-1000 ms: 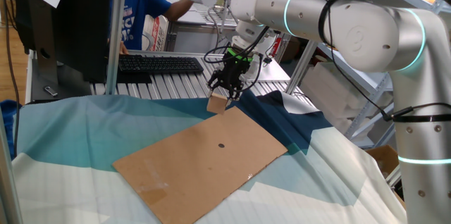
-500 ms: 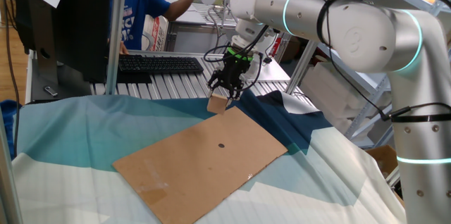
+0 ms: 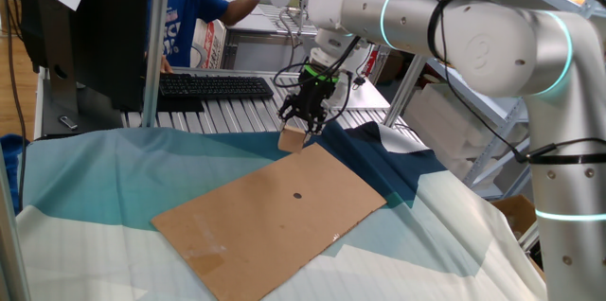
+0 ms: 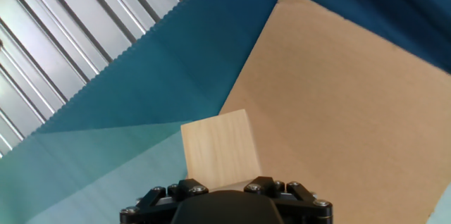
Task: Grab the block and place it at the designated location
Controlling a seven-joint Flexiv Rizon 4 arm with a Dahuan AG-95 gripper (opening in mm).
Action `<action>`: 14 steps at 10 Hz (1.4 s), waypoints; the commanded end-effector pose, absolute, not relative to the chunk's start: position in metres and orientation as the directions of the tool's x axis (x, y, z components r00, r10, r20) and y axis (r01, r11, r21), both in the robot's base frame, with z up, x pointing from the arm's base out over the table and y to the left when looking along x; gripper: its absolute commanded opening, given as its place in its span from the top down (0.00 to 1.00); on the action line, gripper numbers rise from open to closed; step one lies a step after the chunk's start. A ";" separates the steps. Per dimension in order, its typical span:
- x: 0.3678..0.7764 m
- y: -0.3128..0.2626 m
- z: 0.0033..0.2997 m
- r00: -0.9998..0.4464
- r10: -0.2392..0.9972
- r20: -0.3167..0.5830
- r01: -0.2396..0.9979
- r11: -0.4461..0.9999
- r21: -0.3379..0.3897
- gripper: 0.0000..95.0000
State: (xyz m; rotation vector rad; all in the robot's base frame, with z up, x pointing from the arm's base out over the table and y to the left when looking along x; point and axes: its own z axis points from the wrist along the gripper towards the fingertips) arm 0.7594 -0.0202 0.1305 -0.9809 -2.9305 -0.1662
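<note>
A pale wooden block (image 3: 293, 138) hangs just above the far corner of the brown cardboard sheet (image 3: 275, 216), and my gripper (image 3: 305, 117) is shut on it. In the hand view the block (image 4: 219, 148) sits between the black fingers at the bottom edge, over the left border of the cardboard sheet (image 4: 352, 111) where it meets the blue cloth. A small dark dot (image 3: 297, 196) marks the sheet near its middle. The fingertips themselves are hidden behind the hand body.
Blue and white cloths (image 3: 95, 178) cover the table. A black keyboard (image 3: 213, 86) lies on a ribbed metal rack (image 4: 63, 34) behind the cloth. A person in a blue shirt (image 3: 189, 17) stands at the back left. A metal post (image 3: 151, 45) rises near the keyboard.
</note>
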 end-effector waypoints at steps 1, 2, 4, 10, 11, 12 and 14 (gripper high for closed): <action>0.761 -0.020 0.131 -0.791 0.603 0.101 0.611 0.787 0.089 1.00; 0.761 -0.020 0.131 -0.791 0.603 0.106 0.611 0.786 0.090 1.00; 0.762 -0.018 0.132 -0.786 0.608 0.108 0.617 0.782 0.090 1.00; 0.742 -0.003 0.136 -0.782 0.613 0.110 0.622 0.778 0.084 1.00; 0.737 0.000 0.136 -0.778 0.619 0.111 0.628 0.774 0.085 1.00; 0.730 0.003 0.137 -0.774 0.623 0.111 0.632 0.770 0.085 1.00; 0.723 0.004 0.138 -0.773 0.623 0.117 0.633 0.769 0.087 1.00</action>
